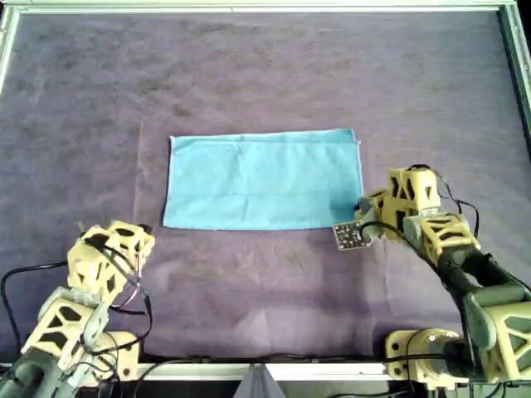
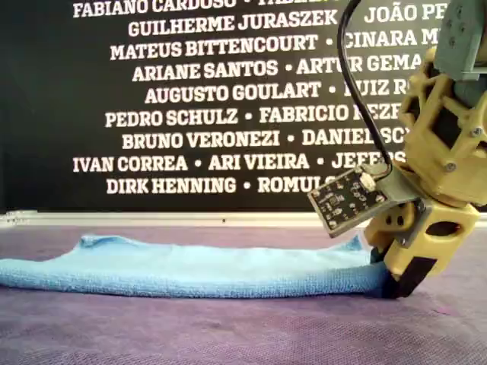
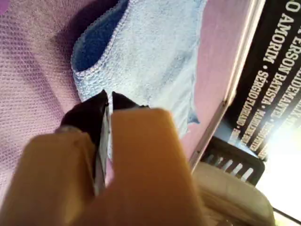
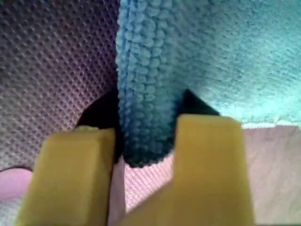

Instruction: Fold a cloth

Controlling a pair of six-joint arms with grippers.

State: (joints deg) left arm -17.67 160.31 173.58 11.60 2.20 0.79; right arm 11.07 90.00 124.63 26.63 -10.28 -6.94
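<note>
Cloth point(image 1: 261, 178) lay flat near centre of purple mat point(image 1: 274, 75), long side across the overhead view. It was doubled over, with a rolled edge seen in the exterior view.

Right gripper point(image 1: 360, 214) stood at the cloth's 4 o'clock corner in the overhead view, down on the mat. Right wrist view showed its fingers point(image 4: 207, 155) on either side of the folded blue edge, grasping it.

Left gripper point(image 1: 139, 236) sat at 8 o'clock of the cloth in the overhead view, near that corner but apart from it. Its jaws were pressed together on nothing, with the cloth just beyond their tips.

A banner of white names point(image 2: 190, 114) stood behind, past 12 o'clock
</note>
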